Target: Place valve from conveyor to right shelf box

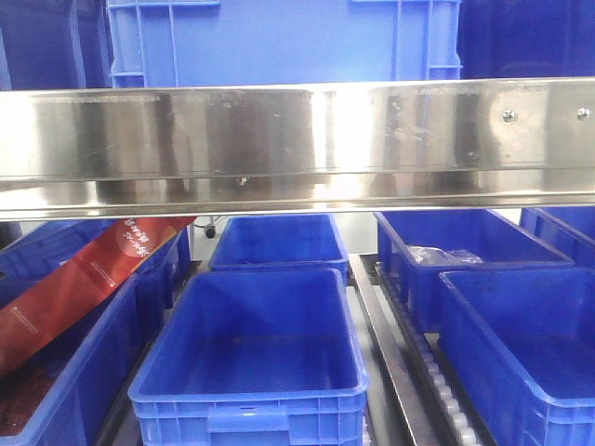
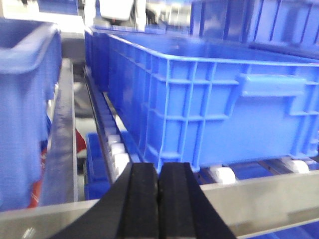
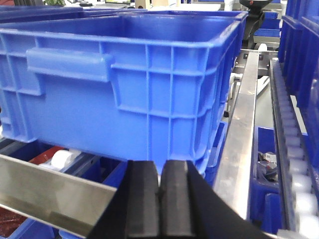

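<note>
Valve and conveyor are both missing from all three views, so the task's thing cannot be placed from these pictures.

In the exterior front-facing view, a broad polished steel shelf rail (image 1: 297, 139) is spanning the frame across the upper middle. Below it, an open blue plastic crate (image 1: 251, 358) is sitting at lower centre with nothing visible inside, a second blue crate (image 1: 279, 243) is standing behind it, and further blue crates (image 1: 516, 344) are filling the right side. At lower left, a red printed carton (image 1: 79, 288) is leaning tilted in another crate. White rollers (image 1: 446, 390) are running along a track between the centre and right crates.

In the left wrist-mounted view, the left gripper (image 2: 158, 199) is showing at the bottom centre with its black pads pressed together, holding nothing. A ribbed blue crate wall (image 2: 219, 109) is filling the right half.

In the right wrist-mounted view, the right gripper (image 3: 160, 199) is likewise sitting at the bottom centre, pads meeting and nothing between them. A blue crate with a moulded handle (image 3: 119, 84) is taking up the left and centre.

Judging from this, the pick has not begun: both arms are facing the shelf empty. The next move probably calls for turning toward the belt, finding the valve, and parting one gripper before descending.
</note>
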Tool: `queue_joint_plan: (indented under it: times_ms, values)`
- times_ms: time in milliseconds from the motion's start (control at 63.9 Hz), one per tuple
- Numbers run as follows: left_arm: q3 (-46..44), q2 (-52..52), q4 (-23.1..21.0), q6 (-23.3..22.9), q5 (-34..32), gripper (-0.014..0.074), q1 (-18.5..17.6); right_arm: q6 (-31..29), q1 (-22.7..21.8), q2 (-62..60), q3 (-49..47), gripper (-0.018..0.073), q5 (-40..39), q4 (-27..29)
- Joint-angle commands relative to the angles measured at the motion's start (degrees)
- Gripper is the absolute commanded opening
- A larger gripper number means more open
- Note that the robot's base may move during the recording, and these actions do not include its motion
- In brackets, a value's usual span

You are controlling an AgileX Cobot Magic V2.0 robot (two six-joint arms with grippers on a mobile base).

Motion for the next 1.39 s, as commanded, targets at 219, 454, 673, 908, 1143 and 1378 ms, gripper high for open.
queue_joint_plan:
  times_ms: [219,454,673,908,1143,1378]
  values:
    - [5.43,-15.85,-0.15,0.08,-1.75,-0.0111,-0.20,-0.38,-0.32,-3.44,0.52,-0.0168,-1.81,0.02]
    - [5.43,-20.67,-0.15,0.08,-2.12,-0.0111,-0.20,-0.38,-0.32,-3.44,0.52,-0.0168,-1.81,0.02]
    - [5.43,-20.67,-0.15,0.08,-2.12,-0.0111,-0.20,-0.38,-0.32,-3.50,0.52,-0.0168,-1.71,0.02]
    - [5.43,-20.67,-0.15,0.08,-2.12,-0.0111,-0.20,-0.38,-5.73,-12.49,7.24,-0.0168,-4.34,0.02]
    - [5.43,-20.67,-0.15,0.08,-2.12,-0.0111,-0.20,-0.38,-18.77,-26.38,19.87,-0.0168,-4.09,-3.76]
    - [5.43,-20.67,-0.15,0.08,-2.12,-0.0111,-0.20,-0.25,-21.93,-36.60,30.90,-0.0168,-4.22,-7.92]
